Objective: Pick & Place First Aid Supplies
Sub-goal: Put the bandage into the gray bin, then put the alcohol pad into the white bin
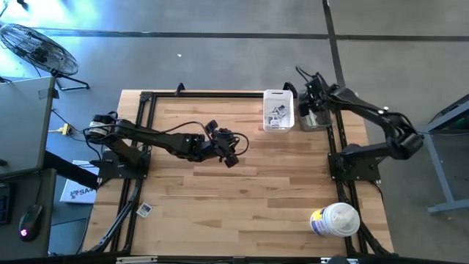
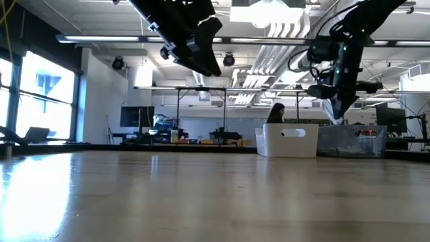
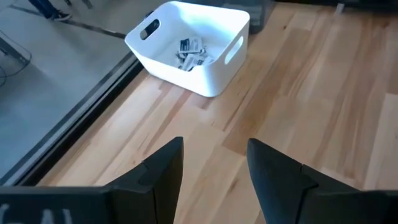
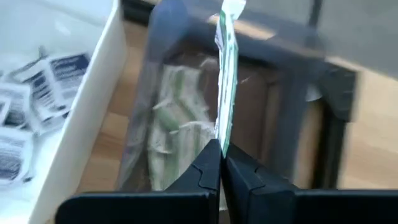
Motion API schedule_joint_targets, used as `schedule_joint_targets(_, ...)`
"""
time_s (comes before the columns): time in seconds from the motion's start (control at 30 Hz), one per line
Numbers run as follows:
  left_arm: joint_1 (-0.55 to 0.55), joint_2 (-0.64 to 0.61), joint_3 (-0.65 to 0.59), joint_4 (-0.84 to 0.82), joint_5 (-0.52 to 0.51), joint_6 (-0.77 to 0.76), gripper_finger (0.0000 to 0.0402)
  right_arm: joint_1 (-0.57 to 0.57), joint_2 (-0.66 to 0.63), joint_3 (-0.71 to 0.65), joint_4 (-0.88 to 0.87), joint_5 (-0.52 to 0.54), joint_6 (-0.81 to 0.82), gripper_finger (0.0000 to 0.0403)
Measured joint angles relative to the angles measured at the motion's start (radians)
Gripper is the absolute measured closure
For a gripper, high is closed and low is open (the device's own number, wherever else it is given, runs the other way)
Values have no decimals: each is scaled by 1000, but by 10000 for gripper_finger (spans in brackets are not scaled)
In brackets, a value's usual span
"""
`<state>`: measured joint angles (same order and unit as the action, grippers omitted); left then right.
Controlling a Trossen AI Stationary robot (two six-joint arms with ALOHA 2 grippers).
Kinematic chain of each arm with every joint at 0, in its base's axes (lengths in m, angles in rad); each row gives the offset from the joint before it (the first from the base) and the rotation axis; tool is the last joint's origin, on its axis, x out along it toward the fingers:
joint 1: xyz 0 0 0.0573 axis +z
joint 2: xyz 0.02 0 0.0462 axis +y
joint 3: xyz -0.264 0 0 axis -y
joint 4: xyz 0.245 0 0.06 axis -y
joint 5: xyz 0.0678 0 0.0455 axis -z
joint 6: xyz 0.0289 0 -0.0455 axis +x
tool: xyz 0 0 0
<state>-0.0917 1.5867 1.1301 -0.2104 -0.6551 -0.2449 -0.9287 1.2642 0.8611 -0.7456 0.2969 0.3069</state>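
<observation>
My right gripper [image 4: 221, 152] is shut on a narrow green-and-white strip packet [image 4: 225, 68] above a clear bin [image 4: 186, 118] that holds more pale green-beige strips. Next to it stands a white bin [image 1: 278, 110] with square white packets with blue-grey print [image 4: 43, 87] lying on its floor. In the high view my right gripper [image 1: 316, 99] is over the clear bin [image 1: 315, 117] near the table's far right. My left gripper [image 3: 214, 168] is open and holds nothing, hovering high over the table's middle [image 1: 227, 150], and faces the white bin [image 3: 186, 43]. My right gripper pinches the strip packet by one end [image 4: 222, 134] between its two fingertips. The fingers point down from above. The strip reaches out past the fingertips edge-on, lifted clear of the strips in the clear bin.
A big white canister with a yellow-blue label [image 1: 335, 220] lies at the table's near right. One small packet [image 1: 144, 210] lies at the table's near left edge by the black frame rails. Bare wood [image 1: 249, 198] stretches between the arms. A person [image 2: 275, 113] shows far behind the bins.
</observation>
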Motion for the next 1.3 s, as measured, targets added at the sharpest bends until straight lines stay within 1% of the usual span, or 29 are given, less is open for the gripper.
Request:
schedule_joint_targets(0.13, 0, 0, 0, 1, 12, 0, 227, 1, 71, 2, -13, -94, 2, 403)
schedule_joint_targets(0.27, 0, 0, 0, 1, 17, 0, 227, -8, 150, 2, -63, -106, 2, 403)
schedule_joint_targets(0.43, 0, 0, 0, 2, 16, 0, 227, -25, 222, 2, -63, -159, -31, 397)
schedule_joint_targets(0.5, 0, 0, 0, 2, 17, 0, 227, -27, 236, 2, -59, -156, -49, 391)
schedule_joint_targets(0.6, 0, 0, 0, 2, 16, -1, 227, -27, 237, 2, -57, -107, -67, 378)
schedule_joint_targets(0.67, 0, 0, 0, 1, 16, -6, 227, -27, 236, 2, -58, -102, -72, 365)
schedule_joint_targets(0.83, 0, 0, 0, -2, 16, -15, 227, -27, 207, 2, -58, -92, -72, 330)
schedule_joint_targets(1.0, 0, 0, 0, -2, 16, -15, 227, -27, 126, 9, -69, -89, -72, 306)
schedule_joint_targets(1.13, 0, 0, 0, -2, 16, -22, 227, -22, 35, 41, -102, -86, -70, 300)
schedule_joint_targets(1.3, 0, 0, 0, -2, 16, -23, 227, 30, -81, 47, -94, -79, -62, 307)
